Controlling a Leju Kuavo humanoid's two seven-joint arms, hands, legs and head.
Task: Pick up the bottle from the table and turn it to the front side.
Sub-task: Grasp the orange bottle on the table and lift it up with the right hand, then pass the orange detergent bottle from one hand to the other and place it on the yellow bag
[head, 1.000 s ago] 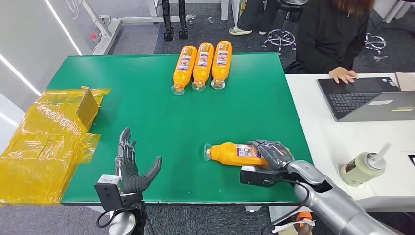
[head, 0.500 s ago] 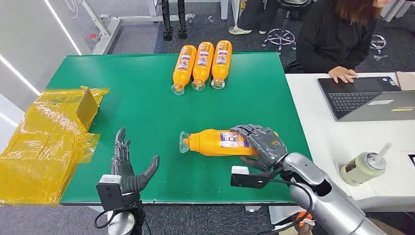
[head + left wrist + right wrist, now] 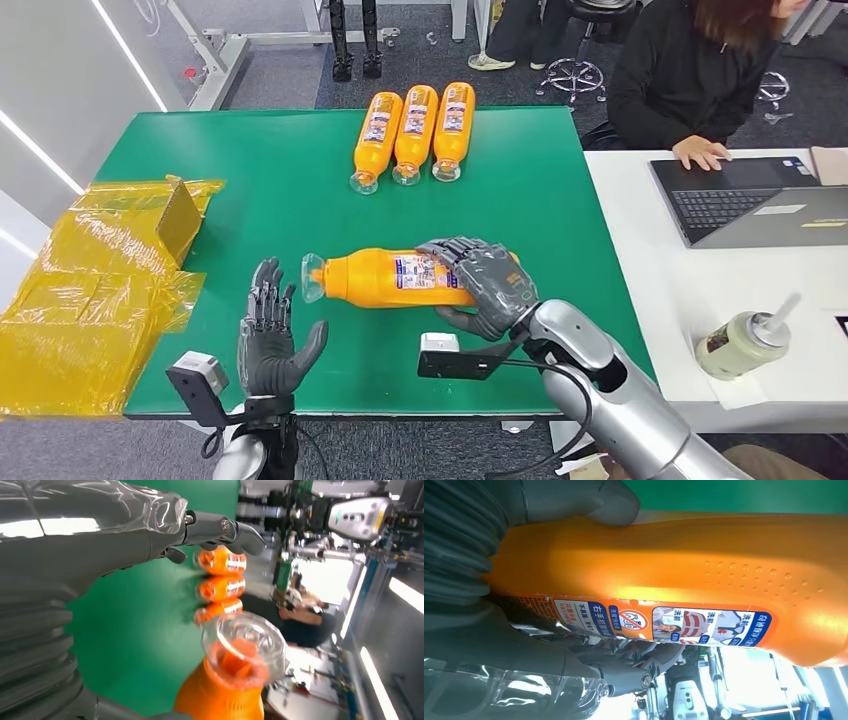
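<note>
Over the green table [image 3: 300, 190], the right hand [image 3: 485, 285] gripped the bottle [image 3: 385, 278] sideways, its clear cap pointing at the nearby empty, spread left hand [image 3: 268, 340].

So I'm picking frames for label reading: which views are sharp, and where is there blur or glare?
Head view: evenly lit and sharp, label on the held orange plastic bottle small. Left wrist view: its clear cap and the three orange bottles lying in a row are soft, with bright window glare behind. Right wrist view: label close and sharp, a highlight on the bottle body, the background blown out.
</note>
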